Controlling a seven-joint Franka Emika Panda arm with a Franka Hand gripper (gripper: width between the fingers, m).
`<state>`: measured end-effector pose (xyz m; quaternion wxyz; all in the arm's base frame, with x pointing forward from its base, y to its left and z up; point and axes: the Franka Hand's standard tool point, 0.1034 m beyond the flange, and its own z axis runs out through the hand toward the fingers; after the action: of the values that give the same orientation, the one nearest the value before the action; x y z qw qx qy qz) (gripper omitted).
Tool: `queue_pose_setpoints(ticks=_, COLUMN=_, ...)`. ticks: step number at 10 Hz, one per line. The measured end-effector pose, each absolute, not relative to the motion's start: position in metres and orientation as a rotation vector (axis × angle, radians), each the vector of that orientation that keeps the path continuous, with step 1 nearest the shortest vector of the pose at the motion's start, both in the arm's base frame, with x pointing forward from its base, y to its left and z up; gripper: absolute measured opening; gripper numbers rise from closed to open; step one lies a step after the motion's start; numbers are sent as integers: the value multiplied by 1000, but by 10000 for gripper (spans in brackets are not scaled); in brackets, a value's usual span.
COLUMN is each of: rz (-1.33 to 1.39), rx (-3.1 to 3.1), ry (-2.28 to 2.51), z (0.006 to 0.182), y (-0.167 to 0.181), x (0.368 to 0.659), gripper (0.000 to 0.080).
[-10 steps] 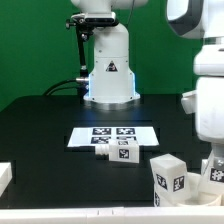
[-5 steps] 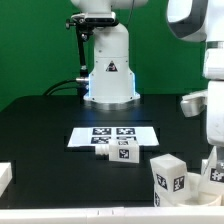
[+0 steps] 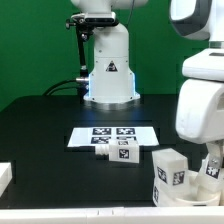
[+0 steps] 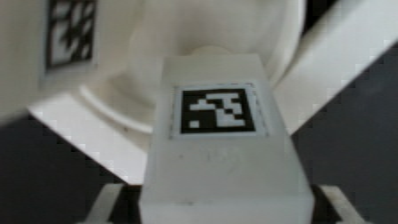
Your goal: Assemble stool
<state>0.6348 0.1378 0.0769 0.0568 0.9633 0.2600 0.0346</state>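
1. The end effector [image 4: 217, 205] is clamped on a white stool leg [image 4: 222, 160]. In the wrist view its two fingers [image 4: 118, 203] press against opposite sides of the leg.
2. The held leg carries a black-and-white tag [image 4: 222, 110] on the face turned toward the wrist camera.
3. Just past the leg's far end lies the round white seat [image 4: 107, 95], with its curved rim showing. Whether leg and seat touch cannot be told.
4. In the exterior view the arm [image 3: 200, 100] hangs low over the surface [image 3: 40, 130] at the exterior view's right, and its body hides most of the grasp.
5. Just beside the arm, toward the exterior view's left, a second leg [image 3: 170, 178] stands upright on the round white seat with tags on two faces.
6. One more leg lies against the near edge of the marker board [image 3: 85, 138], well apart from the arm.
7. The robot base [image 3: 108, 72] stands behind the marker board.
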Motion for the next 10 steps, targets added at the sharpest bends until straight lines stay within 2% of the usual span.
queue_pose_setpoints(ticks=5, rz=77, rx=3043, ry=207, z=76, y=130, x=637, gripper=334)
queue_pose_setpoints(ticks=8, rz=73, rx=3073, ry=-603, z=75, y=117, x=638, gripper=334)
queue_pose_setpoints(ticks=10, rz=51, rx=3036, ry=-908, z=73, y=111, x=638, gripper=334)
